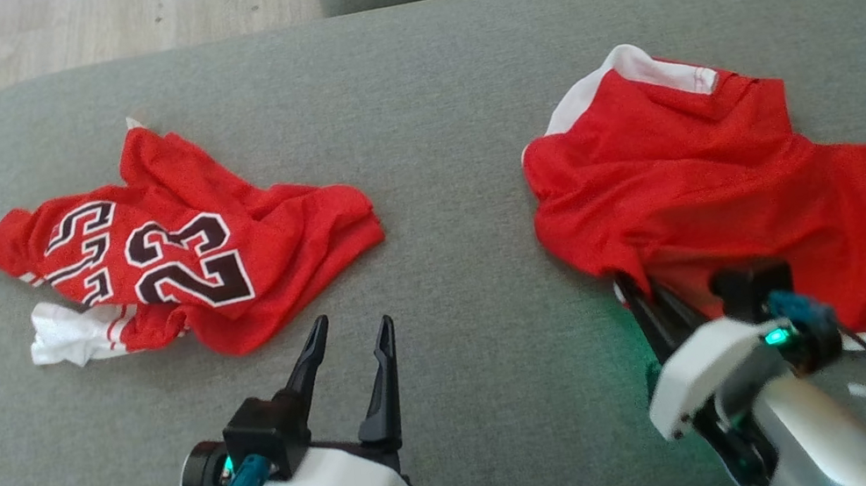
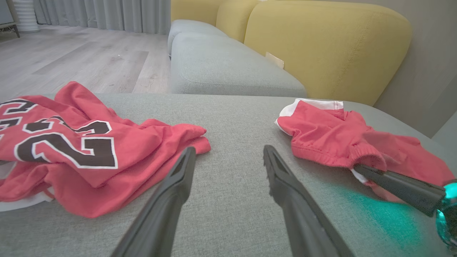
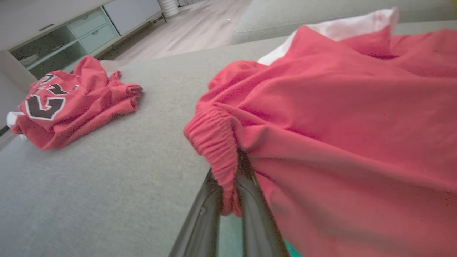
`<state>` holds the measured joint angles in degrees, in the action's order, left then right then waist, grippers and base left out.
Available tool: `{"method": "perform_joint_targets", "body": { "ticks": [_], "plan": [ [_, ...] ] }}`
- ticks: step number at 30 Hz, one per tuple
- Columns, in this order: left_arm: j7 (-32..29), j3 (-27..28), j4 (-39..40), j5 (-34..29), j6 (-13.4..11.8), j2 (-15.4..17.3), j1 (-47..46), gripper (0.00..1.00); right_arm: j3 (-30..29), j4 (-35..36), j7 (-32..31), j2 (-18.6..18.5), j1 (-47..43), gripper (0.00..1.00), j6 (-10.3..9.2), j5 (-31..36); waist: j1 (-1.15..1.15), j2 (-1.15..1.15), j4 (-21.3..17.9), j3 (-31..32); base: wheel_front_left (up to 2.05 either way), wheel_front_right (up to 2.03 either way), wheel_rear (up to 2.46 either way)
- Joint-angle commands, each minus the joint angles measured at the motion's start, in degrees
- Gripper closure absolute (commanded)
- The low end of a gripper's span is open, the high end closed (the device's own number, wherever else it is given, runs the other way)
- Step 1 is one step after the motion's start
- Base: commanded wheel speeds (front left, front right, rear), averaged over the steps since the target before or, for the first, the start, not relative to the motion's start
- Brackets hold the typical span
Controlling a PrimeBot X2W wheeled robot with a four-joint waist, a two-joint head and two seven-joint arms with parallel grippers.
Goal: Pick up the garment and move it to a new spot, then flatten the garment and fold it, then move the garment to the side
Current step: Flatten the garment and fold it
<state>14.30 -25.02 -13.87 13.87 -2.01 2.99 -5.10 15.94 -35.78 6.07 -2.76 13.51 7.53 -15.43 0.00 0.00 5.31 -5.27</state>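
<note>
1. Right gripper has its two dark fingers pressed together, pinching the gathered elastic waistband of the red fabric shorts with white trim.
2. These shorts lie crumpled on the right half of the wide grey fabric cushion. In the head view the gripped edge is their near-left one.
3. Left gripper has its fingers spread apart and holds nothing, over bare cushion between the two garments.
4. Just beyond its left finger lies a rumpled red jersey with a black, white-edged 23, well apart from the shorts.
5. Pale wooden floor shows past the cushion's far left corner.
</note>
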Motion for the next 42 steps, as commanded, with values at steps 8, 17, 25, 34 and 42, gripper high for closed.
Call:
{"method": "perform_joint_targets", "body": {
  "ticks": [8,17,25,34,42],
  "plan": [
    [0.7,1.0,1.6,1.0,-0.4,-0.1,-3.8,0.0,7.8,-2.0,0.4,-0.1,9.3,1.0,-0.04,-6.4,0.0,0.0,2.6,-0.9,0.0,0.0,0.0],
    [0.7,1.3,1.7,1.2,-0.8,-0.1,-3.9,0.0,14.2,-7.2,1.4,-0.1,12.7,0.0,-0.04,-11.7,0.0,0.0,3.3,-1.4,0.0,0.0,0.0],
    [0.7,2.1,1.8,0.9,-0.9,-0.1,-3.6,0.0,8.0,-12.1,6.5,-0.1,13.6,0.0,-0.04,-8.1,0.0,0.0,-0.3,-0.3,0.0,0.0,0.0],
    [0.7,3.7,1.9,0.3,0.0,-0.1,-2.5,0.0,-6.5,-6.5,8.7,-0.1,6.0,0.0,-0.04,0.7,0.0,0.0,-5.6,1.1,0.0,0.0,0.0],
    [0.7,3.5,2.0,0.4,0.4,-0.1,-2.5,0.0,-10.6,3.2,6.4,-0.1,-2.7,0.0,-0.04,1.3,0.0,0.0,-9.1,1.0,0.0,0.0,0.0]
  ]
}}
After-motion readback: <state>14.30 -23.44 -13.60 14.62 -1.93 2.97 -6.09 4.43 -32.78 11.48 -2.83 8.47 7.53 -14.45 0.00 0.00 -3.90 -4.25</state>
